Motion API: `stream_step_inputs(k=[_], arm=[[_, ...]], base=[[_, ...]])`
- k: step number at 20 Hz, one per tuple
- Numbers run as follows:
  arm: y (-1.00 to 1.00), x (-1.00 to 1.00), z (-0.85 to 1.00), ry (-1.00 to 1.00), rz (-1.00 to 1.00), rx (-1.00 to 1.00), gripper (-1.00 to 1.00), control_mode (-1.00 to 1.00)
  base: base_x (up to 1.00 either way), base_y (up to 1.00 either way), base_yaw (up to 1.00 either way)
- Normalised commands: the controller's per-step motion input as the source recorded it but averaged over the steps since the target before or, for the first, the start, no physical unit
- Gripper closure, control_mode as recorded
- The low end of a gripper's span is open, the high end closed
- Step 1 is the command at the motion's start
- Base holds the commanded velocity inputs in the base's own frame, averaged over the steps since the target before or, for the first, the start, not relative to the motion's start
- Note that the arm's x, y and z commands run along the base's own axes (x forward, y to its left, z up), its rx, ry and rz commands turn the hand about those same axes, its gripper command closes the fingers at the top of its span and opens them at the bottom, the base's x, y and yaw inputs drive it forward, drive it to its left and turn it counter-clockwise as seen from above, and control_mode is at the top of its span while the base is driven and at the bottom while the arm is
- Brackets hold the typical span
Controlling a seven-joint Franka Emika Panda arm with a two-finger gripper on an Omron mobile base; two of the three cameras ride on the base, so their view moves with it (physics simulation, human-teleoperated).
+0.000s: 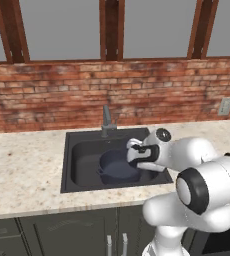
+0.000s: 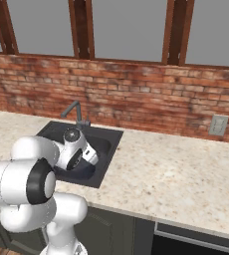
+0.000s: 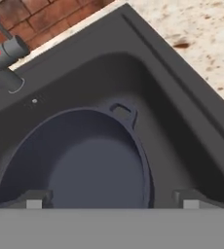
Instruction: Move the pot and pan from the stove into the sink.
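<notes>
**Observer:** Where is the pot right now?

**Me:** The pot sits on the floor of the sink, in the middle of the left base view; in the hand view it fills the lower left, with 1 loop handle at its far rim, pointing toward the upper middle of the frame.

**Observer:** And your gripper?

**Me:** My gripper hangs directly over the pot; my fingertips stand wide apart at the bottom of the hand view, 1 over the pot's interior at the lower left, 1 outside the rim at the lower right; nothing is clamped between them. They straddle the near wall, which I judge is where a rim grip would sit.

**Observer:** Why that spot in the basin?

**Me:** The pot lies toward the side away from the faucet, which stands at the upper left of the hand view; I reckon that leaves floor free, though whether a long handle fits there I cannot tell.

**Observer:** What remains?

**Me:** By my judgement, 1 of 2 items is delivered; the pan and the stove belong to the part not yet done.
</notes>
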Motion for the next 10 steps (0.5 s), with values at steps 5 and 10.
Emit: stream_step_inputs(k=[5,10], arm=[[0.00,0.00,0.88,0.25,0.00,0.00,-1.00,-1.00],[0.00,-0.17,0.74,0.30,0.00,-0.02,-1.00,-1.00]], base=[[0.00,0.00,0.00],[0.00,0.00,0.00]])
